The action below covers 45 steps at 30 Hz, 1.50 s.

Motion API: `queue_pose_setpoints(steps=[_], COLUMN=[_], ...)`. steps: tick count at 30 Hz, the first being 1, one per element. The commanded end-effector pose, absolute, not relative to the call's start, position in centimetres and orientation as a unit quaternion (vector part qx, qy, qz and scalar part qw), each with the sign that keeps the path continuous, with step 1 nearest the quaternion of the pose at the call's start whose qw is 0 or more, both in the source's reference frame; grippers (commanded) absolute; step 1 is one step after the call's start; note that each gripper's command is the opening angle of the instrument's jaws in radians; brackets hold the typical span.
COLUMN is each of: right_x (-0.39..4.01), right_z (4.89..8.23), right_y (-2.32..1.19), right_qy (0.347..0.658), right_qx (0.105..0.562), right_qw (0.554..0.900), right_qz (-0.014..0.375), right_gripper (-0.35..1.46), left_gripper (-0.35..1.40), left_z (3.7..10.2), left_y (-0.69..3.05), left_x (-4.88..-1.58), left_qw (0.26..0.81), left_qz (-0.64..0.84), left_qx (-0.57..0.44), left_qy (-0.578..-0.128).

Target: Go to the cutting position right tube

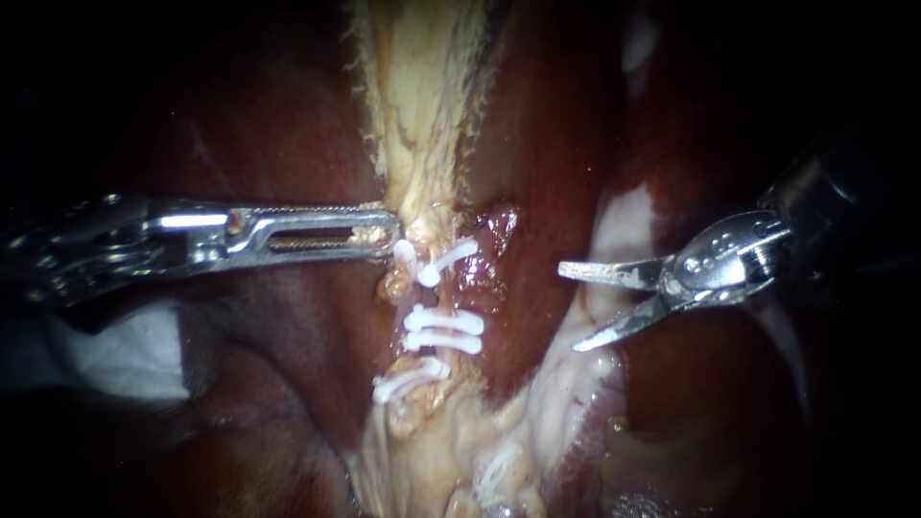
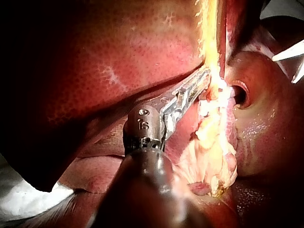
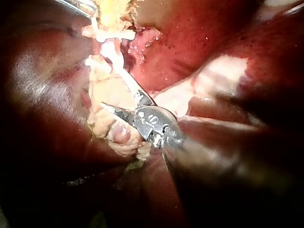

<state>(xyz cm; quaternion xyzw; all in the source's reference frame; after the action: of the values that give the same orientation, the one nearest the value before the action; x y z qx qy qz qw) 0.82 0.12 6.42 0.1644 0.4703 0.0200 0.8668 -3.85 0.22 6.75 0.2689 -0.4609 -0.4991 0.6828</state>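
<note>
- The right instrument (image 1: 571, 309), tipped with two blades, is hovering with those blades spread wide and nothing between them, over dark liver (image 1: 537, 192) and off to one side of the clipped area.
- The left instrument (image 1: 389, 230) is clamping its jaws, nearly together, on the lower edge of the pale tissue strip (image 1: 422, 115), just above the topmost clip. The left wrist view is showing the same grip.
- The clipped tube (image 1: 436, 295) is lying between the two instruments, crossed by several white clips (image 1: 443, 331). From the endoscope view I can tell which stretch is the right tube.
- As I judge it, the approach is in hand but unfinished, because the blades are standing well apart from the tube.
- The next move is calling for the open blades to travel across to a bare gap between clips and straddle the tube squarely. No clip should sit inside the blades, and the tips should stay off the liver while the left instrument's hold stays steady.
</note>
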Motion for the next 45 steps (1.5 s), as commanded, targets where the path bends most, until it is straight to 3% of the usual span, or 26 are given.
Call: queue_pose_setpoints(steps=[1, 15, 30, 45], right_x=[0.82, 1.06, 1.41, 1.86], right_z=[6.41, 6.55, 7.04, 7.72], right_y=[0.12, -0.08, -0.13, -0.07], right_qy=[0.470, 0.471, 0.464, 0.452], right_qx=[0.164, 0.186, 0.240, 0.271], right_qw=[0.867, 0.862, 0.848, 0.841], right_qz=[0.020, 0.029, 0.086, 0.118], right_gripper=[1.44, 1.43, 1.34, 1.29], left_gripper=[-0.35, -0.35, -0.35, -0.35], left_z=[6.75, 6.43, 6.17, 6.16], left_y=[0.22, 0.37, 0.34, 0.33], left_x=[-3.85, -3.55, -3.42, -3.40], left_qw=[0.683, 0.675, 0.668, 0.668], left_qz=[-0.499, -0.509, -0.512, -0.512], left_qx=[0.269, 0.265, 0.266, 0.266], left_qy=[-0.461, -0.464, -0.471, -0.471])
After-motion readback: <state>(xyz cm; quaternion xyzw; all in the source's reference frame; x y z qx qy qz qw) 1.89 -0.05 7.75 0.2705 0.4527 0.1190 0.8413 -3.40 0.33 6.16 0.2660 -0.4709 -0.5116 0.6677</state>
